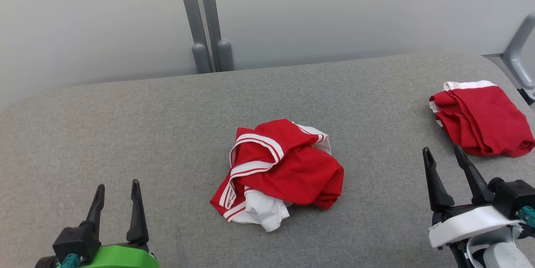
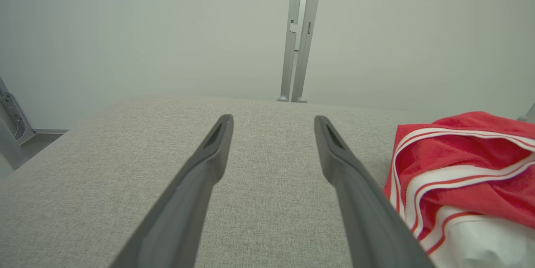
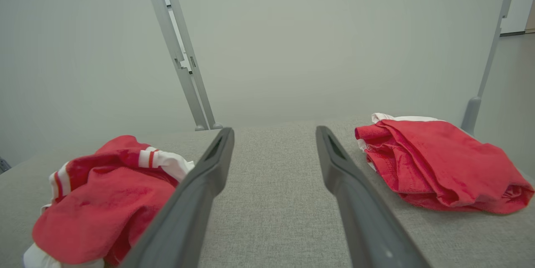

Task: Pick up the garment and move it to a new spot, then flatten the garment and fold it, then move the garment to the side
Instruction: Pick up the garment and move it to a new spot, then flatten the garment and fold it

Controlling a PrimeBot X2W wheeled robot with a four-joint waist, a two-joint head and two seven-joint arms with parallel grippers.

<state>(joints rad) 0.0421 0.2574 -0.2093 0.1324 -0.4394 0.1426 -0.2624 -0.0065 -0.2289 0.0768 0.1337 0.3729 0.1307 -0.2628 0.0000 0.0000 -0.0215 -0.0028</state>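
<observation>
Red garment (image 1: 288, 167) crumpled between open left hand (image 1: 117, 184) and open right hand (image 1: 441, 149); right wrist shows folded garment (image 3: 439, 163).

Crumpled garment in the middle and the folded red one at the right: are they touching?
Apart. The head view shows a wide strip of bare grey table between the crumpled garment and the folded garment; the right wrist view shows the same gap.
</observation>
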